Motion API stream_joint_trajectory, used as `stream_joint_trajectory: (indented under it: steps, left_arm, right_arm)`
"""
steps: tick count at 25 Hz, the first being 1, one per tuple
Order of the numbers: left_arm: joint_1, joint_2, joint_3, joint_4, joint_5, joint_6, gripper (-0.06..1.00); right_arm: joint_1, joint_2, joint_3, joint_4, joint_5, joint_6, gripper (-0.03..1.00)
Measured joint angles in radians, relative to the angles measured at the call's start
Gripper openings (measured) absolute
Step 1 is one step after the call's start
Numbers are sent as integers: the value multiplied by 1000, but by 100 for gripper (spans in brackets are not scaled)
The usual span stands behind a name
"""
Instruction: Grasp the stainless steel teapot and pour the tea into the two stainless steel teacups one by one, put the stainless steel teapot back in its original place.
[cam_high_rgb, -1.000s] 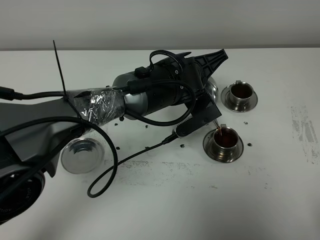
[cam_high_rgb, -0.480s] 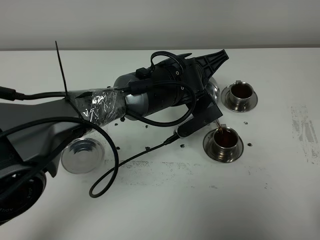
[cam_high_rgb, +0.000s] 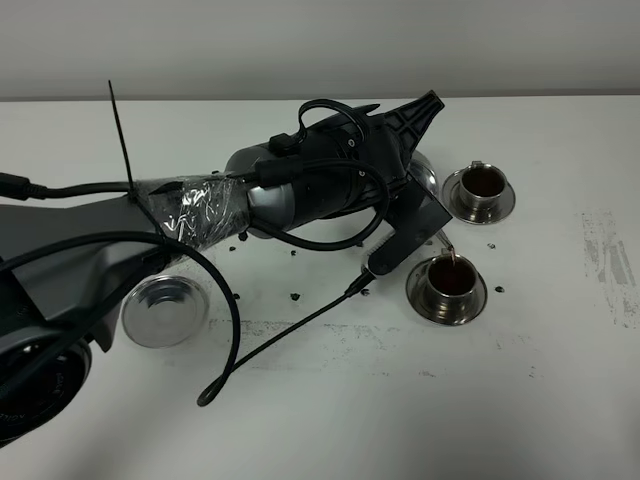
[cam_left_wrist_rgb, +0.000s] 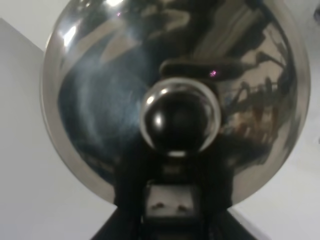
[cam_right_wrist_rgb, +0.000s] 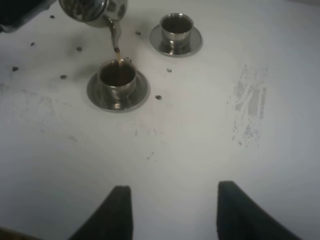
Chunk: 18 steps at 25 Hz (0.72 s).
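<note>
Left jaws clamped on the teapot (cam_right_wrist_rgb: 92, 10), held tipped in the air so the spout (cam_right_wrist_rgb: 115, 34) sits just over the near cup (cam_right_wrist_rgb: 117, 75) — tea (cam_right_wrist_rgb: 119, 56) running in. Far cup (cam_right_wrist_rgb: 176, 25) already looks filled. Right jaws apart, empty, well back from both cups — likely just keeping clear. Bare saucer (cam_high_rgb: 163, 305) on the surface (cam_high_rgb: 540, 380) is probably the teapot's home spot.
</note>
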Motion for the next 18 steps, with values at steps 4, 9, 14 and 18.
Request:
stream_joint_trajectory:
  steps: [4, 9, 14, 18]
  left_arm:
    - [14, 0, 0, -55, 31, -21, 19]
    - [33, 0, 0, -126, 38, -23, 19]
    - [39, -16, 0, -236, 57, -24, 19]
    - [68, -81, 51, -342, 51, -82, 19]
  right_arm:
    - [0, 0, 0, 0, 0, 0, 39]
    - [0, 0, 0, 0, 0, 0, 39]
    - [0, 0, 0, 0, 0, 0, 39]
    - [0, 0, 0, 0, 0, 0, 39]
